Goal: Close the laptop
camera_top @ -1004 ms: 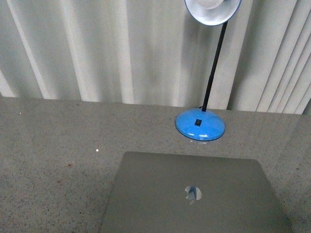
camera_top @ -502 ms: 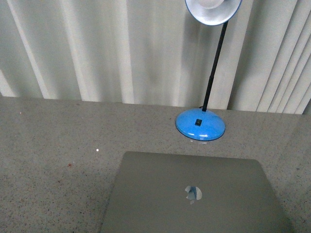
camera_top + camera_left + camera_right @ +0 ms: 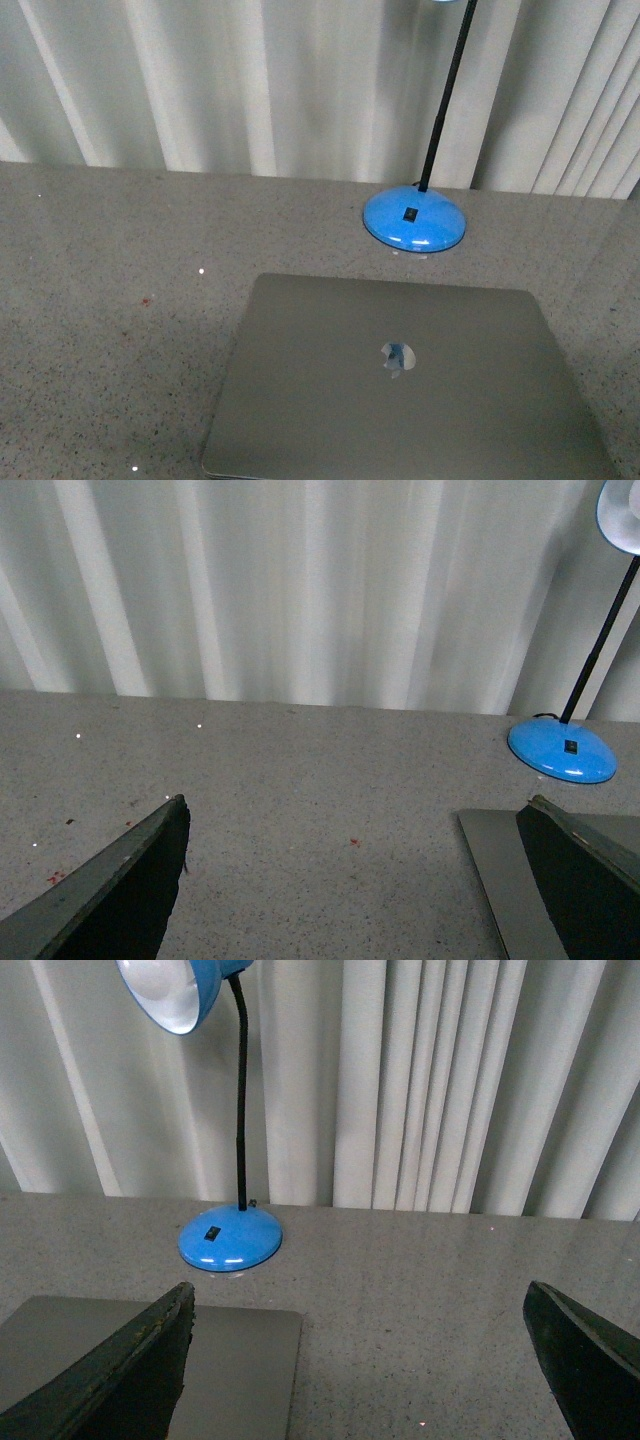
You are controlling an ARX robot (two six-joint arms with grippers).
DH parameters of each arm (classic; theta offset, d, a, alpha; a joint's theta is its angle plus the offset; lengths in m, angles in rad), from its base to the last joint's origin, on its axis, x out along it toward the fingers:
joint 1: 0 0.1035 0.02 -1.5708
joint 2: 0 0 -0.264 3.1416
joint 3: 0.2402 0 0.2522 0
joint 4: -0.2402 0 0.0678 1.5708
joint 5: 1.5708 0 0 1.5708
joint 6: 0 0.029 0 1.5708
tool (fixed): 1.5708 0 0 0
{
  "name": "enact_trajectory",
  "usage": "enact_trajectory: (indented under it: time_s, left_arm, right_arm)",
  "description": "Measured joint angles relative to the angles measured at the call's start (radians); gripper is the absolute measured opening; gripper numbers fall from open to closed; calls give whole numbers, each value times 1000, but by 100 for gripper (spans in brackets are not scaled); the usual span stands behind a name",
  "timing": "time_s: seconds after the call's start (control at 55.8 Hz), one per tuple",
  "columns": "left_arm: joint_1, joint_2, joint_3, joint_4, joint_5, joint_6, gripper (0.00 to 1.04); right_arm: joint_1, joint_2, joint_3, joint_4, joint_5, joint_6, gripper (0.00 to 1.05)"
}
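The silver-grey laptop (image 3: 400,385) lies shut and flat on the grey speckled table (image 3: 120,330), its shiny apple logo (image 3: 398,356) facing up. Its lid corner shows in the left wrist view (image 3: 500,880) and in the right wrist view (image 3: 240,1360). My left gripper (image 3: 355,805) is open and empty, above the table to the left of the laptop. My right gripper (image 3: 360,1295) is open and empty, above the table by the laptop's right side. Neither arm shows in the front view.
A blue desk lamp stands behind the laptop, its round base (image 3: 414,220) on the table and a black stem (image 3: 447,90) rising up. Its shade shows in the right wrist view (image 3: 170,990). White pleated curtains (image 3: 250,80) hang along the table's far edge.
The front view has tilted down: the lamp and table edge sit higher in frame, the lamp shade has left the picture, and more of the laptop's lid shows.
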Motion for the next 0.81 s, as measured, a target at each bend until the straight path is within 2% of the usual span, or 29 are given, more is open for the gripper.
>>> enact_trajectory:
  time_s: [0.807]
  left_arm:
    - [0, 0, 0, 0, 0, 0, 98]
  right_arm:
    - [0, 0, 0, 0, 0, 0, 97]
